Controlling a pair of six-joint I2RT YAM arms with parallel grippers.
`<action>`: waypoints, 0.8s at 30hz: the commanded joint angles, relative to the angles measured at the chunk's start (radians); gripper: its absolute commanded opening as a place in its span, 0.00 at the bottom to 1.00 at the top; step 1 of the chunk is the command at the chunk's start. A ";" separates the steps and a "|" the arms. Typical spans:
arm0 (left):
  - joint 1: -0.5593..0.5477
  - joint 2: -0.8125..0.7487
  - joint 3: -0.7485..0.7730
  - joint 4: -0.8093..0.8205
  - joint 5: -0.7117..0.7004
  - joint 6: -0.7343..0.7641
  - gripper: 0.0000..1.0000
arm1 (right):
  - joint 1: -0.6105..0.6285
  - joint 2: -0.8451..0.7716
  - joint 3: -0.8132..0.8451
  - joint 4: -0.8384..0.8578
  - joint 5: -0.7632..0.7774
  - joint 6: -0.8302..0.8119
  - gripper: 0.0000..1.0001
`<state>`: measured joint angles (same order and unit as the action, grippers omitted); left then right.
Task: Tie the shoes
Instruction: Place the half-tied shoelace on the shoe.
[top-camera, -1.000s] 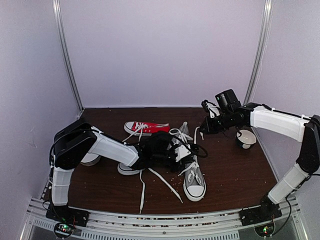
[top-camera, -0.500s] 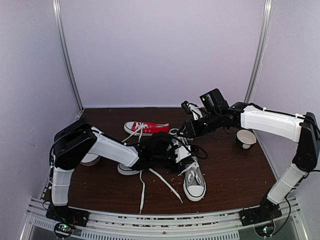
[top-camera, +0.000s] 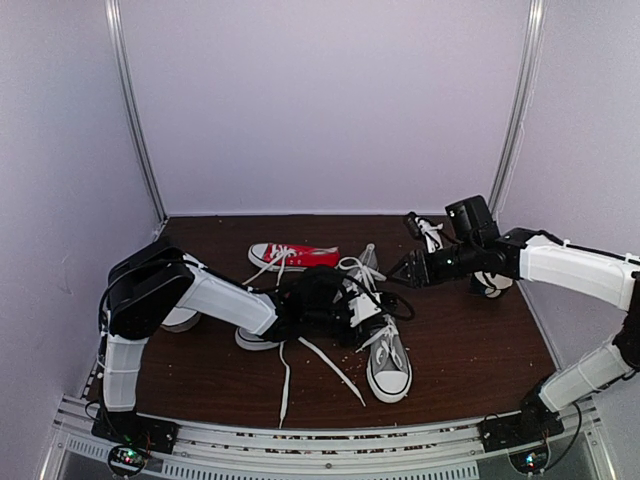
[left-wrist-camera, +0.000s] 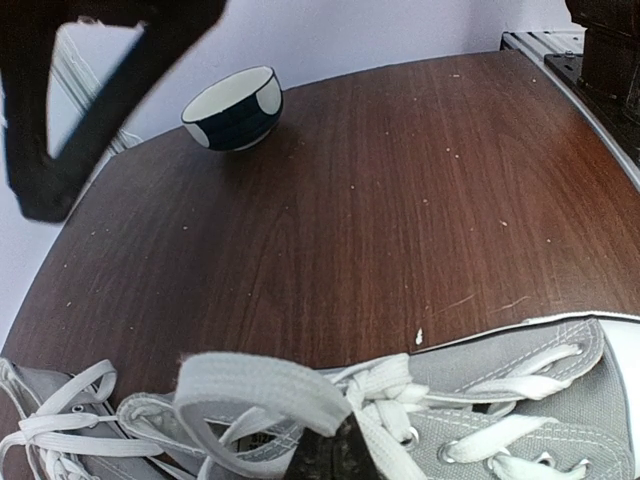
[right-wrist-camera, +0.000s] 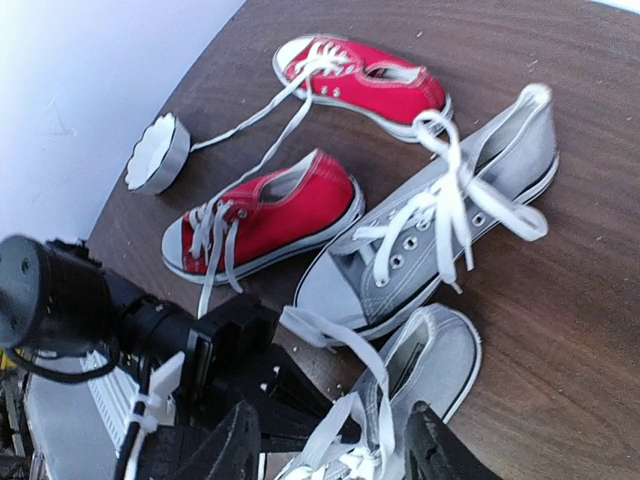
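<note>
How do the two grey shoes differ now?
The left gripper pinches a lace loop of the near grey shoe; laces of the far grey shoe are tied in a bow. The far grey shoe lies beside a red shoe; the near grey shoe lies apart from it. Both are grey with white laces.

1. Right of the front grey shoe (top-camera: 388, 362), the table (top-camera: 470, 345) was bare, with room to pass.
2. The left arm (top-camera: 215, 295) lay low across the left side.
3. A bowl (top-camera: 492, 283) stood near the right edge, partly hidden by the right arm (top-camera: 560, 265).
4. At the front, loose laces (top-camera: 330, 370) crossed the wood.
</note>
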<state>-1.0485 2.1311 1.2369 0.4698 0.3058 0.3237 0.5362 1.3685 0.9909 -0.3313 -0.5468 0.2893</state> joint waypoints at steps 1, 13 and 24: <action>-0.005 -0.037 -0.010 0.032 -0.002 0.011 0.00 | 0.005 -0.024 -0.124 0.202 -0.183 -0.106 0.51; -0.004 -0.040 -0.007 0.018 -0.005 0.022 0.00 | -0.092 -0.057 -0.282 0.433 -0.421 -0.926 0.63; -0.002 -0.042 -0.005 0.014 -0.005 0.032 0.00 | -0.064 0.026 -0.227 0.247 -0.393 -1.269 0.66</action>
<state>-1.0485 2.1262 1.2366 0.4683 0.3054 0.3428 0.4511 1.3628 0.7513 -0.0799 -0.9524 -0.9024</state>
